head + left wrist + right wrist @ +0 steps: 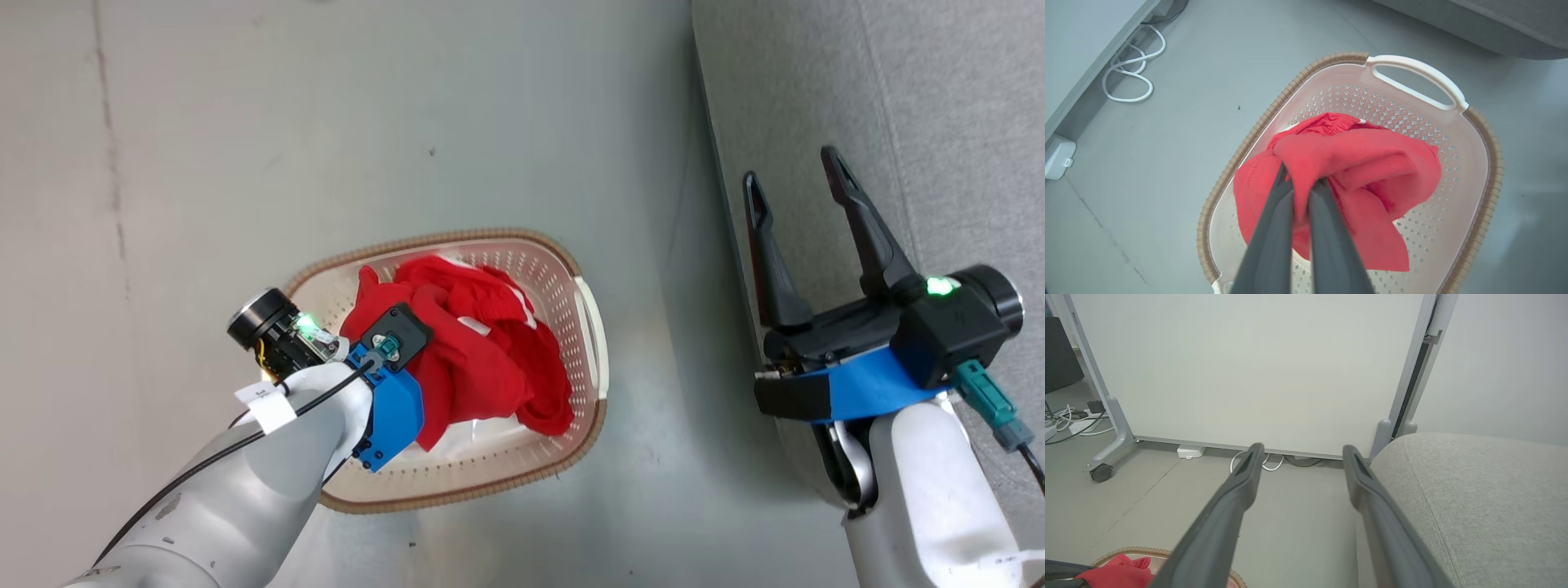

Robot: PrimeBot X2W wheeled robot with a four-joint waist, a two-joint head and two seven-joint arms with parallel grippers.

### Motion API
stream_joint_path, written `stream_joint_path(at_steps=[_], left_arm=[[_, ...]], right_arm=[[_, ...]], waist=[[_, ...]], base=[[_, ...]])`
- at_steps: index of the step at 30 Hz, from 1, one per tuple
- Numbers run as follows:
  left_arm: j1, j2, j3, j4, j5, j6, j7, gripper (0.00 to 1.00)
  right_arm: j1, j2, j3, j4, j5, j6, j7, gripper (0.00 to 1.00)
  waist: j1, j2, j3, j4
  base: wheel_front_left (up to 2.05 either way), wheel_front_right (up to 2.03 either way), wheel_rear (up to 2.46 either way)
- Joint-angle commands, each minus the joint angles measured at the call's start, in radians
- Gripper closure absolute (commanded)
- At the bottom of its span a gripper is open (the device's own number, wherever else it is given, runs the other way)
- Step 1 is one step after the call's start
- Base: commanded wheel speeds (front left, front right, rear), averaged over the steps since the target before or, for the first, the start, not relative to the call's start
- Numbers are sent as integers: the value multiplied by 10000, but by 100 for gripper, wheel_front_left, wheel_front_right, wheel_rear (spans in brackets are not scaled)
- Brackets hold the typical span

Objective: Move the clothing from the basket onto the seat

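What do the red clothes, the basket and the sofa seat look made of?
The red clothing looks like soft matte fabric, perhaps knit, draping in folds. The laundry basket looks like smooth moulded plastic with punched holes. The sofa seat looks like grey woven upholstery with a stitched seam.

Lower left, the left forearm [245, 498] is smooth pale grey, a thin black cable [326, 389] running along it past a white paper tag [265, 404]. Blue bracket [396, 412] at the wrist, black camera barrel [261, 318], green light [309, 327] glowing. Lower right, the right forearm [931, 490] matches: blue band [873, 384], black block [951, 327], teal plug [984, 392]. The right gripper [792, 167] has two long dark tapered fingers with slotted tips; the left gripper [1300, 183] has plain dark grey ones.
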Motion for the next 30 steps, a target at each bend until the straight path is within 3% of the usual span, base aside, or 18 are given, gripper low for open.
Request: stream_joint_path(at_steps=[1, 7, 14, 23, 30], left_arm=[[98, -11, 60, 10, -47, 0, -71, 100], [43, 63, 557, -288, -584, 0, -246, 100], [381, 536, 2050, -1627, -829, 283, -251, 100], [1012, 958, 3927, -3239, -431, 513, -252, 100], [1486, 828, 5071, -4249, -13, 584, -253, 100]], right_arm=[[150, -35, -38, 40, -8, 5, -37, 0], [615, -35, -165, 210, -64, 5, -36, 0], [1056, -36, -239, 325, -17, 5, -36, 0], [1524, -36, -246, 460, 90, 5, -35, 0], [1844, -36, -265, 526, 157, 5, -36, 0]], waist=[[1, 0, -501, 188], [1, 0, -1380, 375], [1, 0, -2211, 492], [1, 0, -3050, 540], [1, 0, -3570, 560]], base=[[0, 0, 0], [0, 0, 0], [0, 0, 0], [0, 0, 0], [0, 0, 0]])
